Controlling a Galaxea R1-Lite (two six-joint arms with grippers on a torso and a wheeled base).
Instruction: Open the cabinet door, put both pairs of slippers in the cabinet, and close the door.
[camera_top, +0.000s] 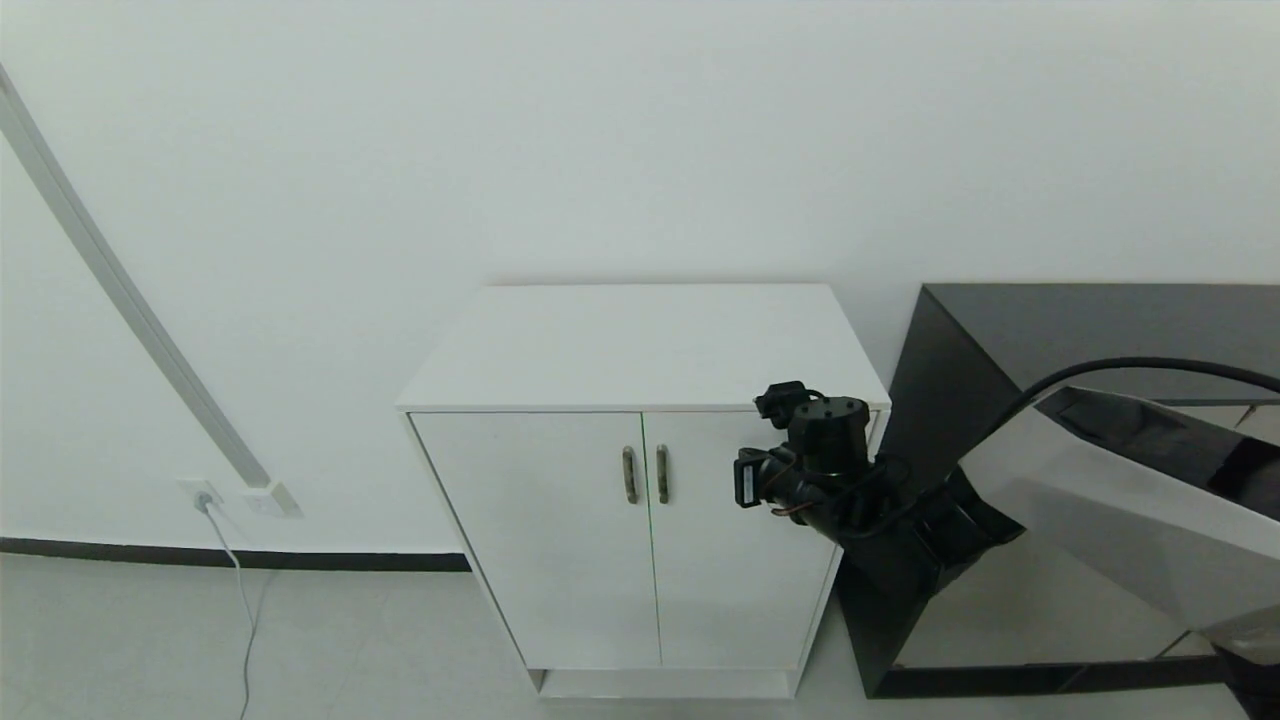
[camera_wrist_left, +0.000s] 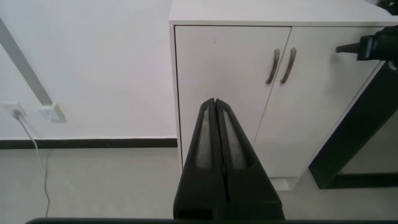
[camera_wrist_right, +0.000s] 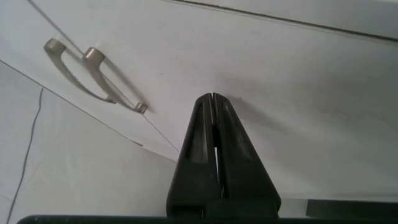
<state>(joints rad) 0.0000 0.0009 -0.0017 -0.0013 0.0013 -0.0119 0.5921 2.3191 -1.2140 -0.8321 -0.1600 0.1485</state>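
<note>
Centrally, low in the frame, we see the white cabinet (camera_top: 640, 350), both doors shut, its handles (camera_top: 645, 474) side by side. Our right gripper (camera_wrist_right: 212, 96), fingers pressed together and empty, points close at the right door (camera_top: 735, 560). Our left gripper (camera_wrist_left: 214, 101) is likewise closed and empty.

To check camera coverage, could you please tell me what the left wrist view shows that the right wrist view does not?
Left wrist view alone: the shut left gripper, the wall socket and the cabinet top. Both: the shut tips of the right gripper, close to the right door, the closed cabinet doors and their two handles.
</note>
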